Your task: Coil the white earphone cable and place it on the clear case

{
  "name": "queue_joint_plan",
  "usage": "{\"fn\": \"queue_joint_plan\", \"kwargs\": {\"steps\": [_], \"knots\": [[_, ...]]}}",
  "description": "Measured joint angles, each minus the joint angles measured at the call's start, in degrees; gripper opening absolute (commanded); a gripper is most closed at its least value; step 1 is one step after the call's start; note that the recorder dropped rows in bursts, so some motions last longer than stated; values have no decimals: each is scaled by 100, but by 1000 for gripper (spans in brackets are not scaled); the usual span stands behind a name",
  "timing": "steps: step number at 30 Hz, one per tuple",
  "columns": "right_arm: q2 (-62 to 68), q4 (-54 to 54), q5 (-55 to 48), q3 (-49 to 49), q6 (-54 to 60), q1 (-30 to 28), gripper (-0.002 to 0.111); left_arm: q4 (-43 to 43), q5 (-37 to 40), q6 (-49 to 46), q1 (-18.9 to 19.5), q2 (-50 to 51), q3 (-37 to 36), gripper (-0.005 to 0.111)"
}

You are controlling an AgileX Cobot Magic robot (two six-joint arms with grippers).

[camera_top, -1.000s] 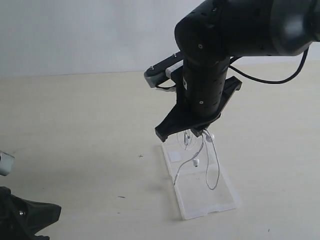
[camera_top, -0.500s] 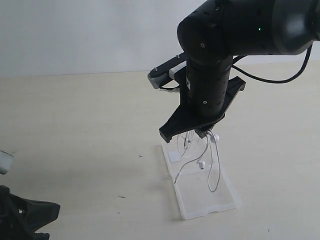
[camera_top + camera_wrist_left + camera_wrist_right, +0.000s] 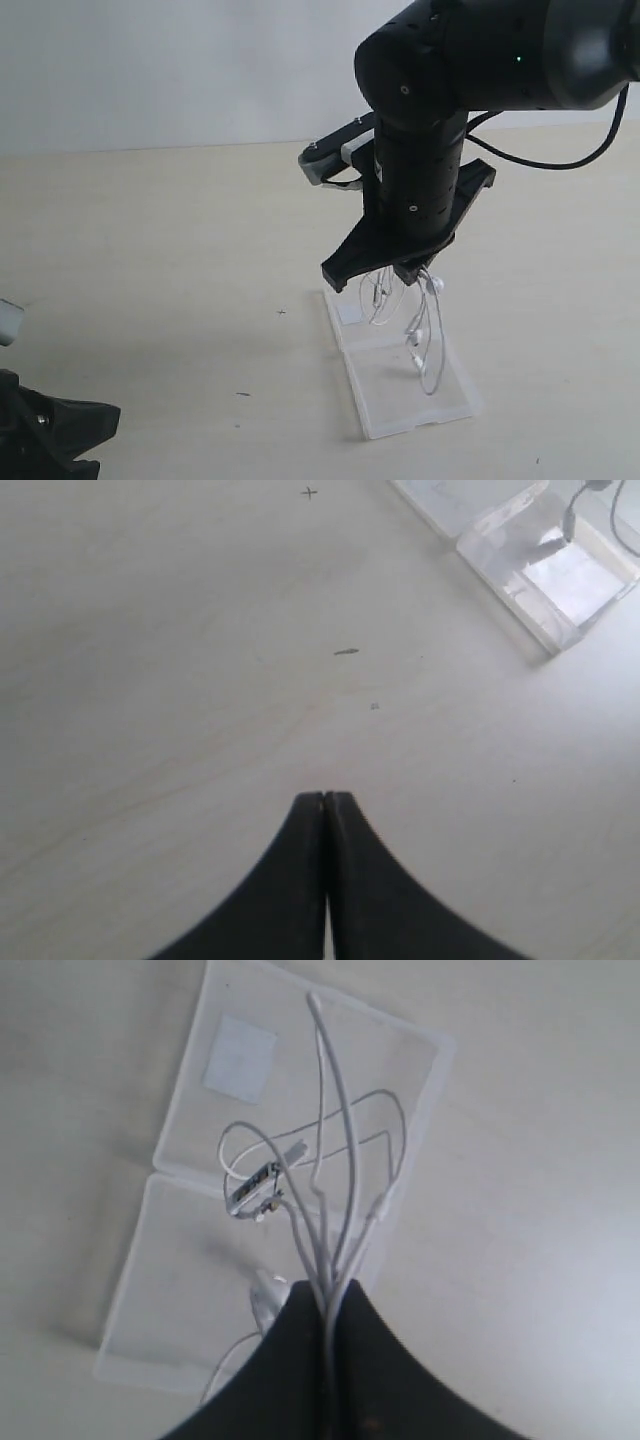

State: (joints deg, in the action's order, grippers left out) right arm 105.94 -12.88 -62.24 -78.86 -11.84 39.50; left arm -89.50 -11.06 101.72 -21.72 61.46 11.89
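Note:
My right gripper [image 3: 400, 272] [image 3: 328, 1290] hangs over the clear case [image 3: 440, 405] [image 3: 180, 1280], shut on a bunch of strands of the white earphone cable [image 3: 428, 345] [image 3: 335, 1140]. The loops dangle from the fingers down onto the open case. An earbud [image 3: 437, 284] hangs right beside the fingertips. In the right wrist view the case lies open with its two halves flat, one bearing a white square sticker [image 3: 240, 1055]. My left gripper [image 3: 326, 798] is shut and empty, low over the bare table at the near left, far from the case [image 3: 560, 575].
The pale table [image 3: 150, 260] runs around the case on all sides, with a few small dark specks [image 3: 346, 652]. The left arm's black body [image 3: 45, 430] sits at the near left corner. A white wall stands behind the table.
My right gripper has shifted a little to the right and the hanging cable has swung with it; the low earbud and loop now dangle nearer the case's right edge. The left arm is still.

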Motion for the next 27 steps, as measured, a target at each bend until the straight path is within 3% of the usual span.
{"fn": "queue_joint_plan", "kwargs": {"steps": [8,20,23,27], "knots": [[53,194,192,0,0,0,0,14,46,0,0,0,0,0],[1277,206,382,0,134,0,1,18,104,0,0,0,0,0],[1316,181,437,0,216,0,11,18,104,0,0,0,0,0],[1316,112,470,0,228,0,32,18,104,0,0,0,0,0]]}}
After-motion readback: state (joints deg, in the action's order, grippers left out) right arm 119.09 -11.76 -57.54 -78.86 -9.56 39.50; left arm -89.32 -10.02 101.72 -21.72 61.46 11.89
